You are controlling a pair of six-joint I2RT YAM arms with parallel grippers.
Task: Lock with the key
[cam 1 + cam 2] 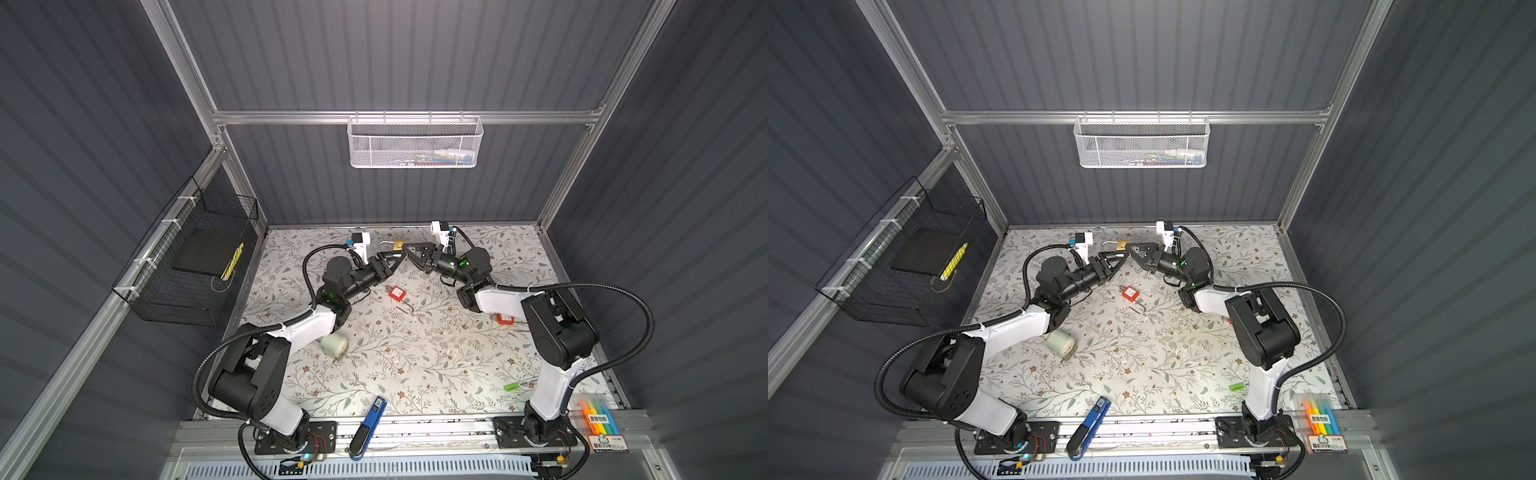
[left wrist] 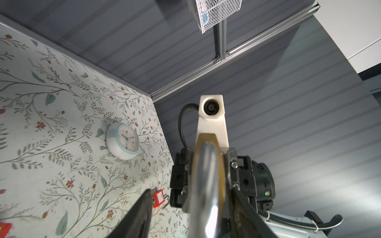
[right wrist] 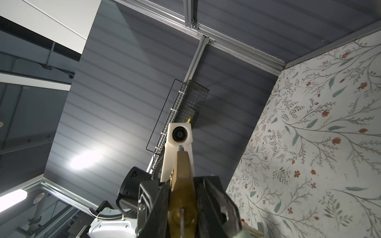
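- Brass padlock (image 1: 399, 244) sits at the upper middle of both top views, over the back part of the table (image 1: 415, 365), where the two arms meet; its silver shackle (image 1: 384, 246) points toward the left of the frame.
- The right fingers (image 3: 214, 197) are closed on the brass body, one on each flat side, and carry it; in the right wrist view the body fills the lower middle of the frame; its round keyway (image 3: 181, 214) faces the camera with a thin line through it; whether that line is a key seated in the lock, I cannot tell.
- The left fingers (image 2: 140, 214) stand well apart on either side of the shackle and grip nothing; in the left wrist view the shackle runs up the lower middle of the frame, with a clear gap to the finger at lower left.
- The step in hand, as I judge it, is the shackle end of the job, with the left arm free of the lock; whether the shackle is fully seated cannot be read from these views.
- The next move likely calls for the key; a thin metal piece (image 1: 406, 309) lies on the table just below a red padlock (image 1: 397, 292) at mid-frame, and may be it; the left fingers would need to close on something small and flat, then line it up with the keyway while the right fingers stop the body from twisting.
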